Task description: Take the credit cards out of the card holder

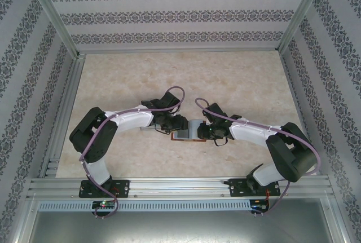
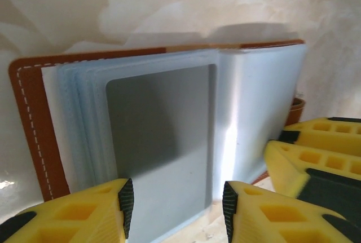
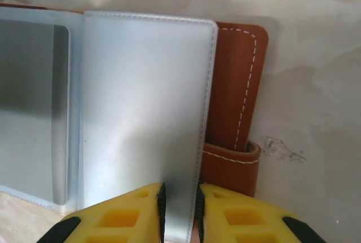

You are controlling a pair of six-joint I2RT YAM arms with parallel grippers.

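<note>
Near the middle of the table, the card holder [image 1: 189,132] lay spread open, the left gripper [image 2: 175,198] released astride a sleeved credit card [image 2: 163,136]. The right gripper [image 3: 179,198] was narrowed over the holder's right leaf; whether it grasped it, I cannot tell.

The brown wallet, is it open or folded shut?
Open. The card holder lies spread flat, its leather edges at both sides and its pale sleeves fanned out between.

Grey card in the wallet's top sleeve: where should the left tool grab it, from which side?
Grip the grey card at its near edge, coming in low from the near side, where the open left tool straddles it. It lies flat in the card holder, so probably only that edge is graspable.
</note>
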